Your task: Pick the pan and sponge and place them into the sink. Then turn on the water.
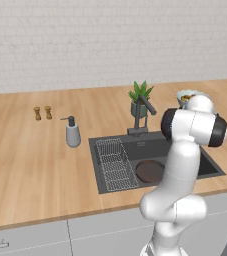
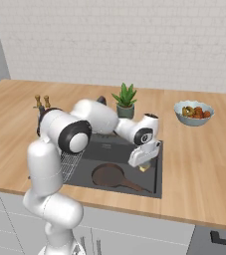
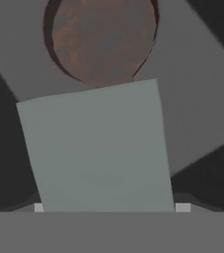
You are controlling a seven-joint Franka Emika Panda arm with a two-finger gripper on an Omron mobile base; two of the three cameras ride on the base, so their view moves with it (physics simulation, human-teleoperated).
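The dark brown pan (image 1: pixel 150 171) (image 2: pixel 109 175) lies flat on the floor of the dark grey sink (image 1: pixel 145 147) (image 2: pixel 84 174), its thin handle pointing toward the front right. My gripper (image 2: pixel 143 165) hangs over the right part of the basin and points down. It is shut on the sponge (image 2: pixel 144 169), a small yellowish block at its tips. In the hand view the sponge (image 3: pixel 98 148) looks like a pale grey-green slab spanning the gap between the fingers, with the pan (image 3: pixel 103 42) beyond it. The dark faucet (image 1: pixel 141 117) stands behind the basin; no water is in view.
A wire rack (image 1: pixel 114 164) fills the sink's left side. A potted plant (image 1: pixel 141 100) stands behind the faucet, and a bowl of red-orange food (image 2: pixel 194 112) sits to the right. A soap dispenser (image 1: pixel 73 132) and two small shakers (image 1: pixel 42 113) stand on the wooden counter to the left.
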